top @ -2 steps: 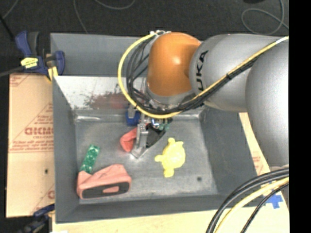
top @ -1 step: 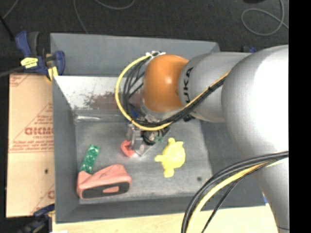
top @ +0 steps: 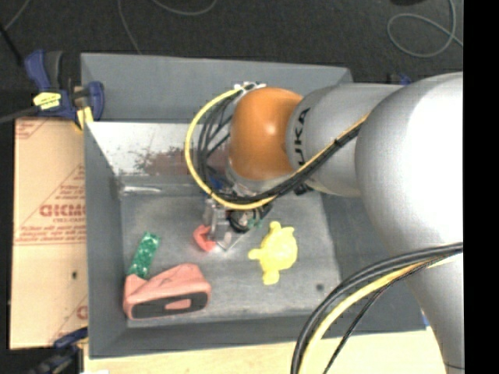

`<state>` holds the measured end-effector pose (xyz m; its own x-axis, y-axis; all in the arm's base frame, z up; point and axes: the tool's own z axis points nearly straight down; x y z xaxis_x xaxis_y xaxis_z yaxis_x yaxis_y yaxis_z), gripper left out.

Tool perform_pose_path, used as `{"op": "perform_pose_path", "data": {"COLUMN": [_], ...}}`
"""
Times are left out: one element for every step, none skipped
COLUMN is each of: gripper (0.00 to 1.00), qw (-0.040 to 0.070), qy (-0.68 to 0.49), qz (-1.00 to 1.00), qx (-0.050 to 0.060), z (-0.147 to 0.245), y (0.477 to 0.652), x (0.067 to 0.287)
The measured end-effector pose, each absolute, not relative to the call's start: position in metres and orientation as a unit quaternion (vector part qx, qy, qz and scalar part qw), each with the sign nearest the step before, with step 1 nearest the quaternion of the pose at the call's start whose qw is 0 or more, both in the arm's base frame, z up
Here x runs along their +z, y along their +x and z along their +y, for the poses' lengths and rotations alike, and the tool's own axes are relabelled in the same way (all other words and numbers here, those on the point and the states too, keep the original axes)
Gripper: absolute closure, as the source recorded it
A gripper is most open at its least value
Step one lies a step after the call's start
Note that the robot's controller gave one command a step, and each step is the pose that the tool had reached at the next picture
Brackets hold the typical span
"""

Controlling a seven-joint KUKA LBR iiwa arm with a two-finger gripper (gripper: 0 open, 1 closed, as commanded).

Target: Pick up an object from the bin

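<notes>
Small red piece [top: 203, 241], rounded and low, lies on the floor of the grey bin [top: 156, 209] near its middle, a little toward the left; this is the thing the gripper [top: 221, 234] is nearest to, its tip down at floor level and touching or just beside the piece's right edge.

In the camera view the arm reaches in from the right and bends steeply down, so the orange cover [top: 261, 135] and the looped cables [top: 204, 142] at the wrist hang above the tool and hide much of it; for that reason I cannot tell whether the gripper is clenched or released, nor whether the red piece is actually caught in it.

The other things lie apart, which leaves the red piece free to approach from above: a yellow toy figure [top: 274, 252] sits near on the right, not touching the tool; a green ridged piece [top: 144, 255] and a pink shoe-shaped thing [top: 166, 291] rest well apart at the lower left, close to each other.

Judging from this low, upright pose over an isolated object, the step in hand is probably the grasp itself; the lift is not yet made.
</notes>
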<state>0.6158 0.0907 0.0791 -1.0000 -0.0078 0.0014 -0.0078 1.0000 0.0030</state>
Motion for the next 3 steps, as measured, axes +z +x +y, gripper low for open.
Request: {"op": "perform_pose_path", "data": {"gripper": [1.00,1.00,1.00], "qw": [-0.002,-0.001,0.000], "qy": [0.015,0.015,0.021], "qz": [-1.000,-1.000,-1.000], "qx": [-0.001,-0.002,-0.001], "z": [0.100,0.101,0.099], "y": [0.620,0.620,0.608], "x": [0.198,0.197,0.237]}}
